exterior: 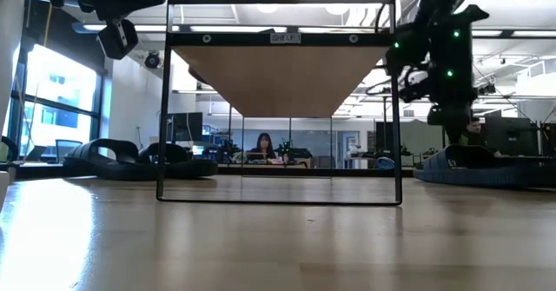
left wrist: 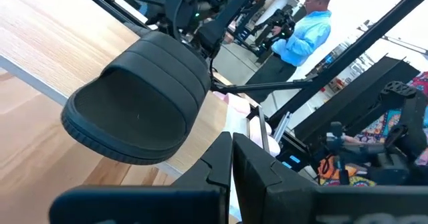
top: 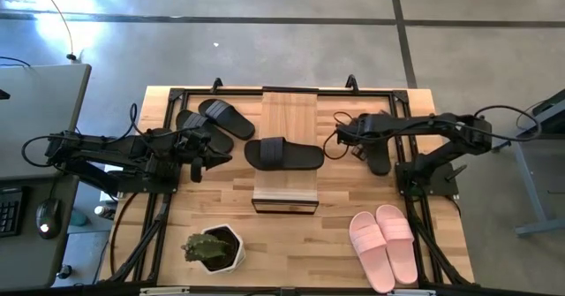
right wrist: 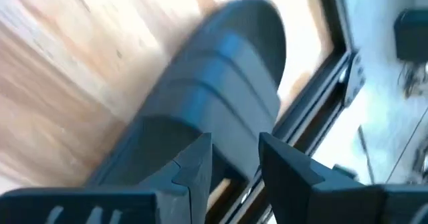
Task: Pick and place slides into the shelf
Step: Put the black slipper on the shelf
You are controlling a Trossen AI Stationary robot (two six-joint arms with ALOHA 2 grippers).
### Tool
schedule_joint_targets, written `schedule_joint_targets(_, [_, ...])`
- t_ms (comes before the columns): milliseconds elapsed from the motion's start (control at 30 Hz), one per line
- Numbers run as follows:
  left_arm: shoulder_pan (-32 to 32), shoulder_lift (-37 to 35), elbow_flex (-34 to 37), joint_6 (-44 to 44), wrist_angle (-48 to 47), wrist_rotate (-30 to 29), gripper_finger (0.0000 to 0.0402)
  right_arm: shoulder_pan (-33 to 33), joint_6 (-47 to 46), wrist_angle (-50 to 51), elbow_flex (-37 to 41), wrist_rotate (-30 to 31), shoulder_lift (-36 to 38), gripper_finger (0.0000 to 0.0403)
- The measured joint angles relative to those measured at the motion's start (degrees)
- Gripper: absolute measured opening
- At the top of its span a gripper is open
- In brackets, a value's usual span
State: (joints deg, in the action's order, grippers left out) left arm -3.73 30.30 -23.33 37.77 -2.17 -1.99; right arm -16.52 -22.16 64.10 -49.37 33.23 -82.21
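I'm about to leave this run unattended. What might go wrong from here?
1. The black slide on the shelf lies crosswise with both ends past the plank's edges; a knock from the left hand, shut just beside it, might tip it off.
2. The right hand is coming down over another black slide near the table's black frame rail; an off-centre hold might let it swing or slip when lifted.
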Motion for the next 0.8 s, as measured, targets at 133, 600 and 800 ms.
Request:
schedule_joint_targets(133, [0.0, 0.0, 0.0, 0.0, 0.0, -0.2, 0.0003, 0.0, 4.2, -2.6, -0.5, 0.2, 0.0, 0.0115])
schedule_joint_targets(600, [0.0, 0.0, 0.0, 0.0, -0.2, 0.0, 0.0003, 0.0, 4.2, -1.2, -0.4, -2.9, 0.0, 0.0176])
schedule_joint_targets(800, [0.0, 0.0, 0.0, 0.0, -0.4, 0.0, 0.0003, -2.3, 4.2, -1.1, -0.4, -2.4, -0.2, 0.019])
